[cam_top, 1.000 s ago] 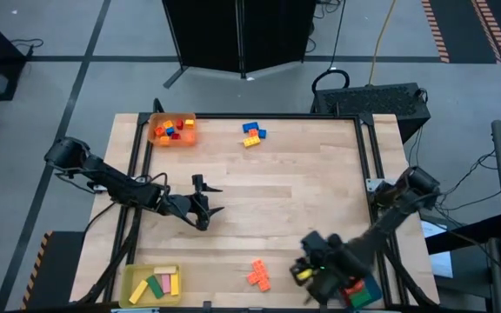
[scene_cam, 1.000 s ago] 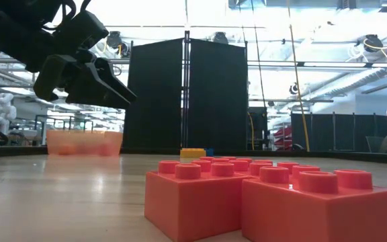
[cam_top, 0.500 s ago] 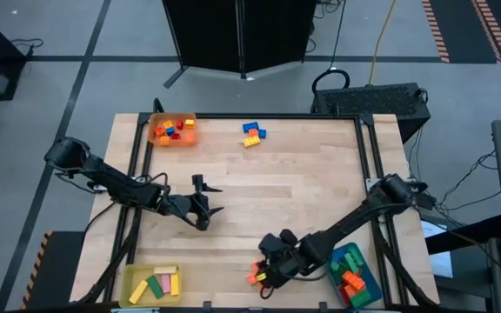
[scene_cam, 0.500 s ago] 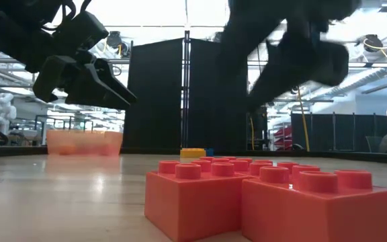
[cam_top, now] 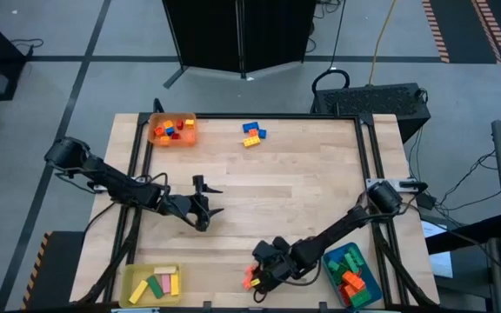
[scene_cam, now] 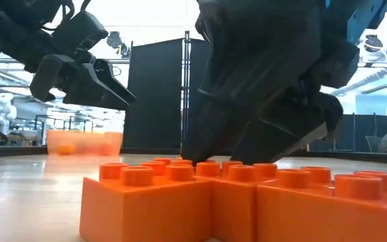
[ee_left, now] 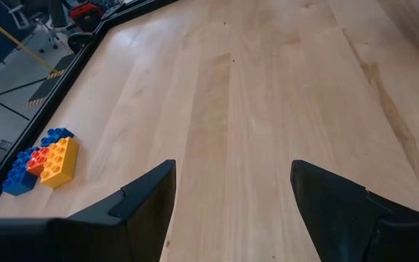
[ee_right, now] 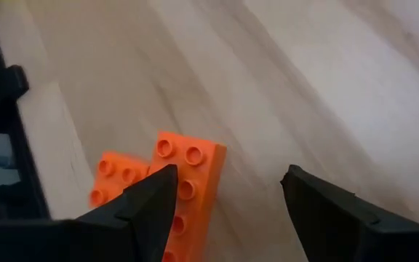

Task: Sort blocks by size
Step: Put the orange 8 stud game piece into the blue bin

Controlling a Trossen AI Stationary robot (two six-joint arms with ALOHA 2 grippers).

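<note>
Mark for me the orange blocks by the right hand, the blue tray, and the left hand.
orange blocks [ee_right: 188,182]: right wrist view, studded top of the longer block.
blue tray [cam_top: 339,255]: high view, its far rim.
left hand [cam_top: 207,198]: high view, midway between its open fingertips.

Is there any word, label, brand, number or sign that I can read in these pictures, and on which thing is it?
None can be read.
Orange blocks: plain studs, no lettering shows.
Trays, table and both arms: no label shows.
Room behind, low view: nothing legible.
</note>
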